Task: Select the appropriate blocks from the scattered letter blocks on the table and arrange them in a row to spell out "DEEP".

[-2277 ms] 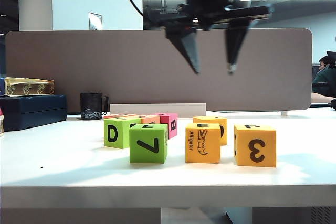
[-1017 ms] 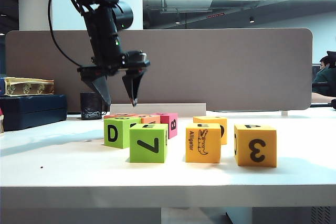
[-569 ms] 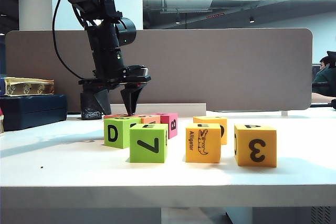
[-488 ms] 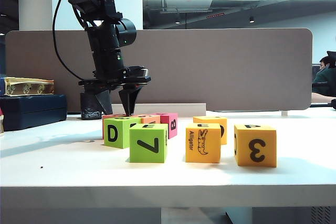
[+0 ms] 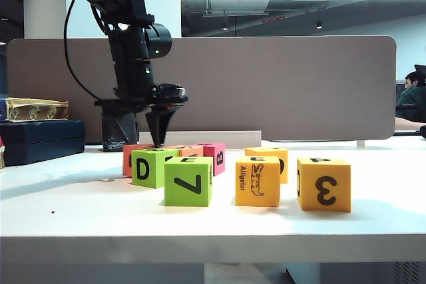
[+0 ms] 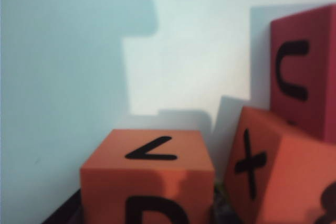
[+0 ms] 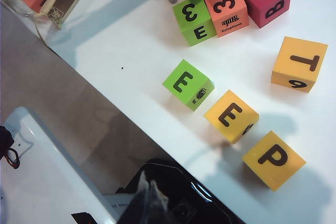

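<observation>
White table (image 5: pixel 80 211) is carrying the salmon-red soft cube (image 6: pixel 149 174) the left gripper (image 5: pixel 141 139) is clamping near the back-left; lifting straight should clear neighbours, while the right gripper (image 7: pixel 149 200), closed and empty, is hovering off the front edge.

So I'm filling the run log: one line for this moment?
left gripper: closed around salmon D block, behind green D cube | right gripper: raised, idle | E, E, P blocks: untouched

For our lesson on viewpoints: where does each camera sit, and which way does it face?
Exterior view: low at the table's front edge, facing the grey partition; shows the left arm, with the left gripper closed on the salmon-red cube.
Left wrist view: on that arm, close over the salmon-red cube, facing down; almost no robot shows.
Right wrist view: high above the table, looking down; the right gripper is blurred, close to the lens.
Shared: exterior and right wrist views both show the orange P cube.
</observation>
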